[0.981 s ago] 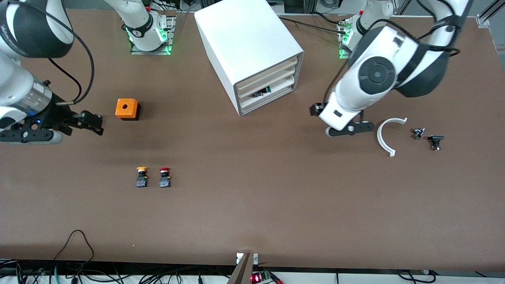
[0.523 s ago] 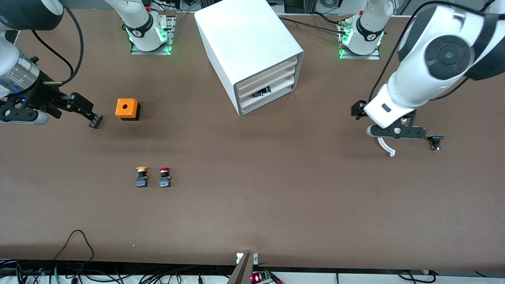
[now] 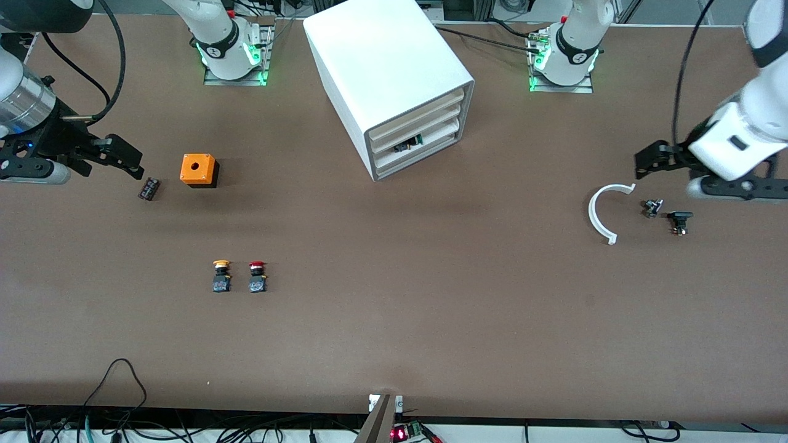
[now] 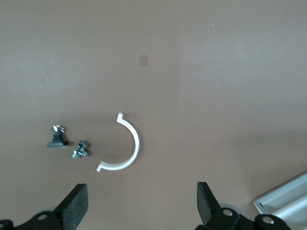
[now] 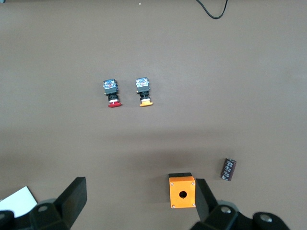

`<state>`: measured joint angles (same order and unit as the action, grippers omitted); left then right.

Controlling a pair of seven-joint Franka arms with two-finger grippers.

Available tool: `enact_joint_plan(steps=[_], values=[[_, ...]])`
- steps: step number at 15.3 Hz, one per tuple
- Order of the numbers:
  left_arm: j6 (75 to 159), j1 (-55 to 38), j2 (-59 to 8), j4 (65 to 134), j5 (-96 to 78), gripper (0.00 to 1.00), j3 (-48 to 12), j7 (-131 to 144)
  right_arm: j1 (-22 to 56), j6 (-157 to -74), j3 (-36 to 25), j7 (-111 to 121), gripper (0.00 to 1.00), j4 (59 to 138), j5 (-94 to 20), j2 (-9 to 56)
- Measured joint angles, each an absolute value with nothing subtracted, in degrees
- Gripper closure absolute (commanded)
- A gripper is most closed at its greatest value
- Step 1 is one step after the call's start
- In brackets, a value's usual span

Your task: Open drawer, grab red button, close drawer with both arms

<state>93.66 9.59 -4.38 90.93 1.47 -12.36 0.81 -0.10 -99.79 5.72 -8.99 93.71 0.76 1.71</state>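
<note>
Tools (image 3: pixel 646 161) (image 3: pixel 132 161) spread (two); buttons (image 3: pixel 257 277) (image 3: pixel 221 276): two.

The left pincer (image 3: pixel 646 163) is swinging away from the cabinet (image 3: pixel 394 80) toward its own end of the counter (image 3: pixel 394 338), uncovering the white clip (image 3: pixel 600 212). The right pincer (image 3: pixel 132 163) is open and has risen, leaving a small dark cylinder (image 3: pixel 148 188) on the counter.

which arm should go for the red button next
Right, probably. The red button lies toward the right arm's end of the table, the right gripper is open, and the left gripper hovers above the white clip.
</note>
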Motion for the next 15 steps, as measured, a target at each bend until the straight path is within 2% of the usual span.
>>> enact_joint_plan(steps=[2,4,15], values=[[97.9,6.2,-2.2,94.4,1.1,0.00,-6.7,-0.6,-0.1,-99.8,5.7,-9.0,0.00,93.6,0.8,1.7],[99.6,3.6,-0.5,96.6,1.0,0.00,-3.9,-1.4,-0.1,-99.8,5.7,-9.0,0.00,93.4,0.8,1.7],[94.9,1.1,0.8,96.2,1.0,0.00,-3.5,-2.2,-0.1,-99.8,5.7,-9.0,0.00,92.2,1.0,1.7]])
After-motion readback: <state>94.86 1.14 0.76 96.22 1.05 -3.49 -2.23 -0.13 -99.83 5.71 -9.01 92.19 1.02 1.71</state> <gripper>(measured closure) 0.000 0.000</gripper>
